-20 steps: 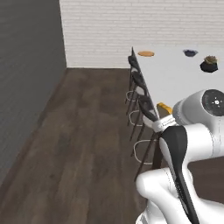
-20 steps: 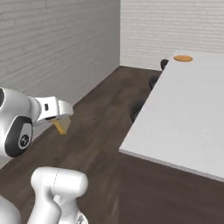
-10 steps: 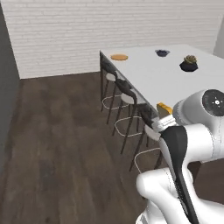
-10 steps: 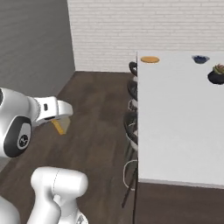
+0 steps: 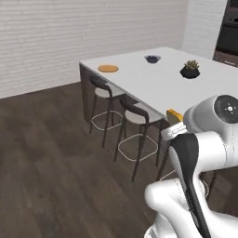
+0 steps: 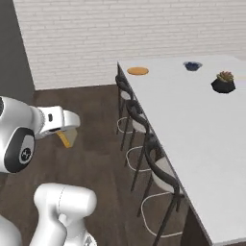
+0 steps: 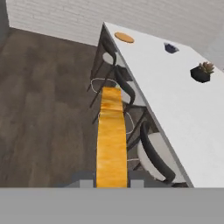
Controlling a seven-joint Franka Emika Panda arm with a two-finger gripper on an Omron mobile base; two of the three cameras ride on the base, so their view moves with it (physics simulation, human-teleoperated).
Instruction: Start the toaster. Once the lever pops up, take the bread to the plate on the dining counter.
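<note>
Fig.: transport phase. Your gripper has its fingers narrowed onto the bread, which is seen edge-on in the hand view and carried above the floor beside the stools, so the toaster step is presumably done. The contact itself is hard to make out. Left for you: approach the dining counter and set the slice on the plate at its far corner, still well apart from the bread.
</note>
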